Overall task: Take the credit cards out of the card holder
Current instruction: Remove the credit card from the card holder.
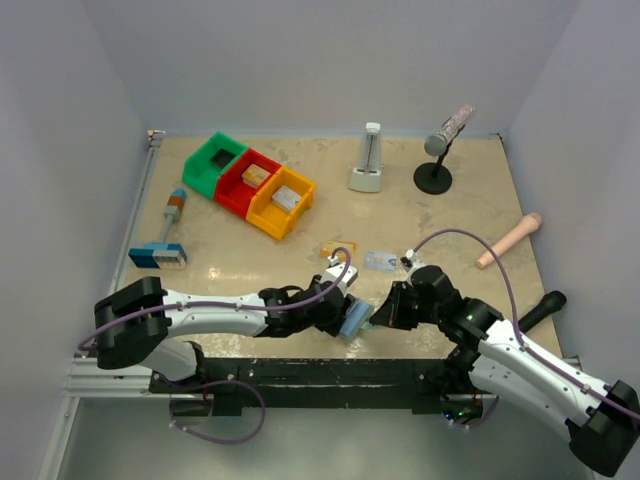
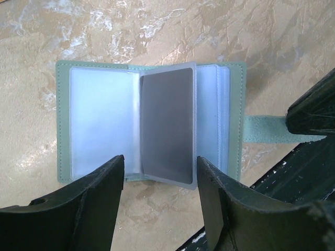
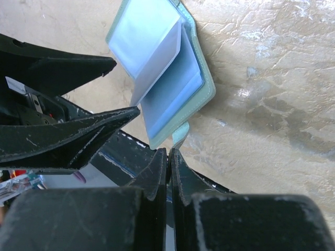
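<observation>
The holder point(image 1: 355, 318) lies open at bottom centre of the overhead view, my right pincer point(image 3: 168, 154) clamped on its tab point(image 2: 264, 130). My left pincer point(image 2: 159, 166) stands apart astride the sleeve point(image 2: 194, 130) holding a grey card point(image 2: 167, 123). Closing now could pinch sleeve with card and drag the holder. An orange card point(image 1: 337, 250) and a pale card point(image 1: 380, 260) lie just above. The red bin point(image 1: 232, 192) holds a tan block point(image 1: 256, 176), the yellow bin point(image 1: 266, 218) a grey block point(image 1: 287, 199).

Open card holder point(image 2: 99, 125), credit cards point(image 1: 336, 250) nearby
</observation>
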Controlling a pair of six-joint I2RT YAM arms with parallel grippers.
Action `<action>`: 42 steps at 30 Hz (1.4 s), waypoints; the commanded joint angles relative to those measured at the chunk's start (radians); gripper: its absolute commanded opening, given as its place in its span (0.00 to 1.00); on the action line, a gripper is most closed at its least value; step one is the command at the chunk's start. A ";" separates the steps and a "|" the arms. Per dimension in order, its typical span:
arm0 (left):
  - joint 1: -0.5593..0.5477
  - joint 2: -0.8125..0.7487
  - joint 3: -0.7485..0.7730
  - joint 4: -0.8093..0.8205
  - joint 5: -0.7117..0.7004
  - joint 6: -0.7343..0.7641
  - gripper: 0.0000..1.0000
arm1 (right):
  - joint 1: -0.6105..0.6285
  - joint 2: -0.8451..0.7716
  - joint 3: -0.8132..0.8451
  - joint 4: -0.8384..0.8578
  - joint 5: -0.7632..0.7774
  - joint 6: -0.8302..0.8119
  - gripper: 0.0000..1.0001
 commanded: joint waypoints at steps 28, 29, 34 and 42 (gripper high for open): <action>0.127 -0.171 -0.089 0.096 -0.005 -0.034 0.54 | 0.001 -0.079 0.017 -0.190 0.160 0.049 0.34; 0.127 -0.173 -0.086 0.101 0.003 -0.034 0.52 | 0.001 -0.082 0.031 -0.208 0.174 0.050 0.39; 0.134 -0.179 -0.079 0.107 0.044 -0.040 0.43 | -0.001 -0.138 0.105 -0.323 0.280 0.039 0.51; 0.157 -0.213 -0.098 0.147 0.086 -0.057 0.39 | 0.003 -0.169 0.146 -0.198 0.174 -0.045 0.49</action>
